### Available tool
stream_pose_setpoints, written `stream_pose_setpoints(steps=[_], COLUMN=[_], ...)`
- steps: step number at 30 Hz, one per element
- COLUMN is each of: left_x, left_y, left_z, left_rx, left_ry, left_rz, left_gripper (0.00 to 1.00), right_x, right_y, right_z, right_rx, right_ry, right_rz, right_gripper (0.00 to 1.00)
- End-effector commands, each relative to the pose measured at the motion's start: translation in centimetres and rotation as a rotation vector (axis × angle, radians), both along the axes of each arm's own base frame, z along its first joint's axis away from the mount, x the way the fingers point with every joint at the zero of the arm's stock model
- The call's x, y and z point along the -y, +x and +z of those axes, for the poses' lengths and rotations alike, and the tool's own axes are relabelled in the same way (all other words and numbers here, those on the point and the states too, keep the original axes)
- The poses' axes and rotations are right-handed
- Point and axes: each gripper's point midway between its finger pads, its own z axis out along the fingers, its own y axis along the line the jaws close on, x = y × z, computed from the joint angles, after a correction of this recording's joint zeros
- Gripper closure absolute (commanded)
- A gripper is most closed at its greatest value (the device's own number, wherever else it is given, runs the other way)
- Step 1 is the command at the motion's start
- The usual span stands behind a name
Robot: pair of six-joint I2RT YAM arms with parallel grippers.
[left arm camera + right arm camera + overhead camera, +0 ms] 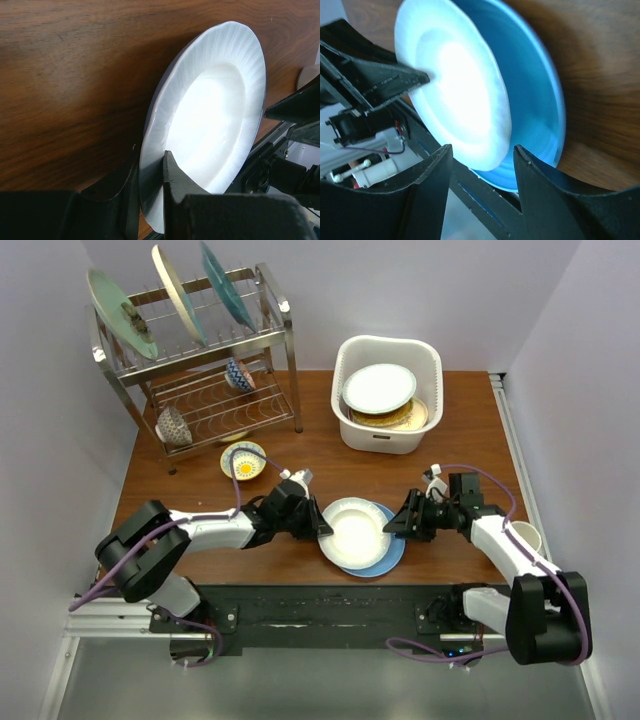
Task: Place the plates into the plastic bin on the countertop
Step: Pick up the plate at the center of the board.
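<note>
2 arms, same build. Left arm (200, 530): white tube links, bulky rounded black joint housings. Right arm (510, 555): same white links and black joints. Purple cable (237, 475) loops up off the left forearm. A 2nd purple cable (480, 472) arcs over the right wrist, and more purple runs near both bases. Small white block by each wrist. Left gripper (322, 525) and right gripper (392, 525) are black and boxy. Left fingers (172, 177) matte black, wedge-shaped, flat inner faces. Right fingers (540, 180) black, pointed tips. Bases sit on a black plate (330, 605), with a silver rail (105, 612) at its left.
</note>
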Motion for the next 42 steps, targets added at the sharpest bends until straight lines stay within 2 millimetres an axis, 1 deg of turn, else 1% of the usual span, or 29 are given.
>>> stream_pose_setpoints(steps=[1, 3, 9, 10, 11, 13, 15, 18, 23, 24, 26, 27, 28, 30, 31, 33, 34, 35, 36, 39, 40, 42], left_x=[-3.4, -3.3, -3.0, -3.0, -2.8, -2.6, -2.5, -2.1, -2.0, -1.9, -1.8, -1.7, -1.8, -2.1, -2.5, -3.0, -3.4, -3.7, -4.0, -4.4, -4.5, -5.2], left_y=[0.6, 0.6, 0.8, 0.8, 0.8, 0.6, 0.6, 0.6, 0.7, 0.7, 0.6, 0.6, 0.6, 0.9, 0.8, 1.1, 1.1, 1.3, 1.4, 1.6, 1.7, 1.8], left_z=[-2.8, -2.9, -2.5, -2.5, -2.4, -2.6, -2.6, -2.4, -2.1, -2.0, -2.0, -1.7, -1.7, -1.2, -1.2, -0.4, -0.4, 0.2, 0.4, 2.0, 2.8, 3.2], left_rx=[0.023, 0.023, 0.03, 0.033, 0.035, 0.029, 0.027, 0.032, 0.04, 0.042, 0.046, 0.053, 0.057, 0.086, 0.087, 0.118, 0.116, 0.136, 0.15, 0.202, 0.223, 0.235], left_ry=[0.151, 0.151, 0.138, 0.136, 0.13, 0.126, 0.119, 0.107, 0.102, 0.099, 0.095, 0.088, 0.09, 0.103, 0.119, 0.129, 0.145, 0.143, 0.151, 0.128, 0.115, 0.129], left_rz=[0.067, 0.067, 0.063, 0.061, 0.057, 0.046, 0.039, 0.027, 0.021, 0.016, 0.007, -0.005, -0.007, -0.004, 0.003, 0.018, 0.029, 0.042, 0.053, 0.065, 0.071, 0.093], left_gripper=[1.0, 1.0, 1.0, 1.0, 1.0, 1.0, 1.0, 1.0, 1.0, 1.0, 1.0, 0.98, 0.84, 0.68, 0.46, 0.28, 0.1, 0.04, 0.0, 0.0, 0.0, 0.0], right_x=[-1.2, -0.9, -0.6, -0.8, -0.9, -1.4, -1.7, -2.1, -2.5, -2.6, -2.7, -2.6, -2.6, -2.5, -2.4, -2.3, -2.2, -2.3, -2.2, -2.2, -2.3, -2.4], right_y=[-0.8, -1.1, -1.2, -0.9, -1.1, -0.9, -1.2, -0.8, -0.1, 0.0, 0.4, 0.4, 0.6, 0.8, 1.0, 1.0, 1.2, 1.2, 1.2, 1.4, 1.4, 1.5], right_z=[-0.8, -1.7, -2.6, -2.7, -3.2, -3.7, -4.1, -4.5, -4.4, -4.4, -4.2, -4.3, -4.1, -3.7, -3.4, -2.9, -2.6, -2.4, -2.2, -1.7, -1.5, -1.1], right_rx=[-0.007, -0.026, -0.026, -0.019, -0.034, -0.038, -0.049, -0.04, -0.029, -0.022, -0.02, -0.02, -0.015, -0.002, 0.007, 0.023, 0.033, 0.037, 0.041, 0.049, 0.053, 0.055], right_ry=[0.019, -0.009, -0.044, -0.037, -0.031, -0.007, 0.009, 0.015, 0.026, 0.028, 0.027, 0.019, 0.019, 0.011, 0.007, 0.001, -0.004, -0.002, -0.005, -0.005, 0.0, 0.01], right_rz=[0.05, 0.039, 0.031, 0.029, 0.029, 0.03, 0.032, 0.032, 0.026, 0.029, 0.032, 0.03, 0.027, 0.019, 0.019, 0.018, 0.012, 0.013, 0.01, 0.006, 0.01, 0.006], right_gripper=[0.45, 0.46, 0.46, 0.47, 0.47, 0.49, 0.5, 0.52, 0.6, 0.7, 0.85, 0.96, 0.99, 1.0, 1.0, 1.0, 1.0, 1.0, 1.0, 1.0, 1.0, 1.0])
